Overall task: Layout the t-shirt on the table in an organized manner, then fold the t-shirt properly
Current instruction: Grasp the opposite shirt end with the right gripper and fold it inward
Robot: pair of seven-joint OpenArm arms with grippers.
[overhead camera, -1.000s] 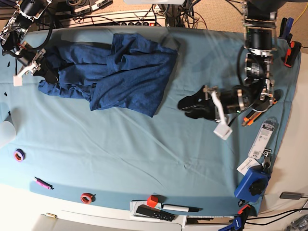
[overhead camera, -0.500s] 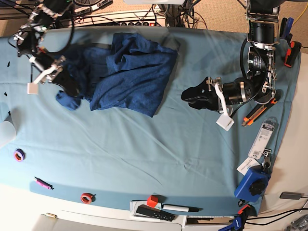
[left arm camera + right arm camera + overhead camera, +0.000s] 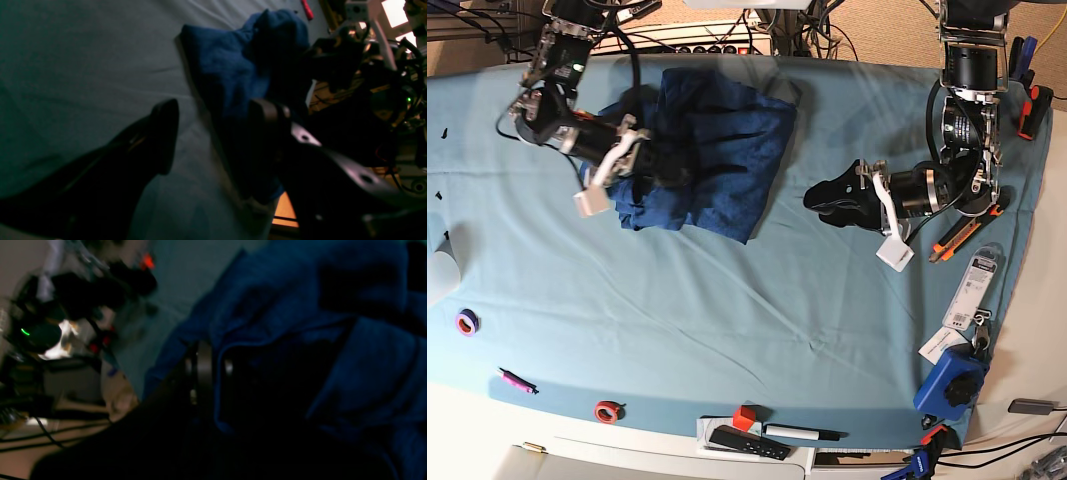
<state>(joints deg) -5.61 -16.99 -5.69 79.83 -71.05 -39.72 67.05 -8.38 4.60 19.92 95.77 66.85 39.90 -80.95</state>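
- While we look down from the base view, the t-shirt lies bunched on the far left part of the table, a rumpled navy heap with folds doubled over each other.
- Our right gripper is buried in the shirt's left side, its arm reaching in from the far left corner.
- From the right wrist view we see dark fabric wrapped over the right gripper; its fingers are pressed together on a fold of the t-shirt, though that view is blurred and dim.
- Over on the right, our left gripper hovers above bare teal cloth, well apart from the shirt and pointing toward it.
- The left wrist view shows the left gripper with its two fingers spread wide and nothing between them; beyond them we see the t-shirt heaped on the table.
- Along the near edge we spot a purple tape roll, a red tape roll and a black remote.
- On the right edge sits a blue tool.
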